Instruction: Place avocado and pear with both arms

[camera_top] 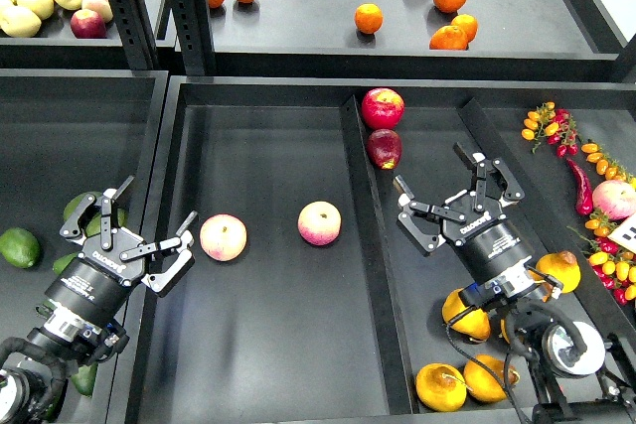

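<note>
Nearest the camera, a cluster of yellow-orange pears (467, 376) lies in the bottom right of the right compartment, one pear (559, 268) sitting just beside the right arm's wrist. Above them the right gripper (452, 186) hovers with its fingers spread wide and nothing between them, below a dark red fruit (384, 148) and a red apple (383, 107). On the left, the left gripper (151, 220) also has its fingers spread and holds nothing; its near finger sits just beside a pink-yellow peach (223, 237), with a second peach (319, 222) further right in the middle compartment. A green avocado (18, 247) rests in the left compartment, well left of the gripper; more green fruit is partly hidden under the left arm.
</note>
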